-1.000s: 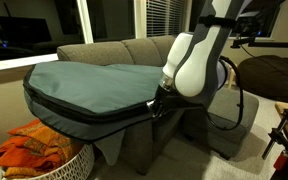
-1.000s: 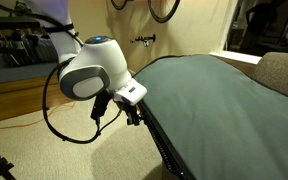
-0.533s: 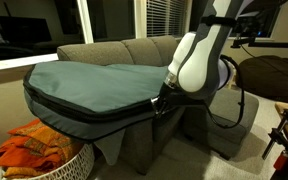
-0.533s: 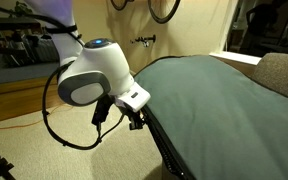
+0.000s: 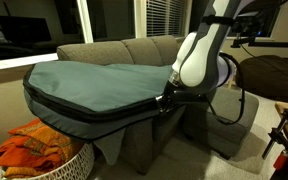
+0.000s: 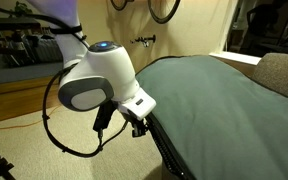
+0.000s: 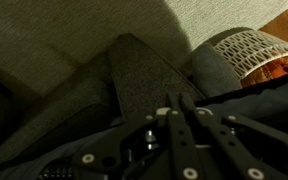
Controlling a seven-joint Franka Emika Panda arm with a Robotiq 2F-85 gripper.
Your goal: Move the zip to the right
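The zip stayed hidden beneath fingers (image 5: 164,101) pinched shut, which had crept right along the bag's (image 5: 84,80) black zipper band (image 5: 84,112); sofa (image 5: 124,50) behind, basket (image 5: 79,158) below.

I have the bag (image 5: 84,85) lying on the sofa (image 5: 124,50), a basket (image 5: 74,162) below one overhanging end, my gripper (image 5: 163,101) at the other.
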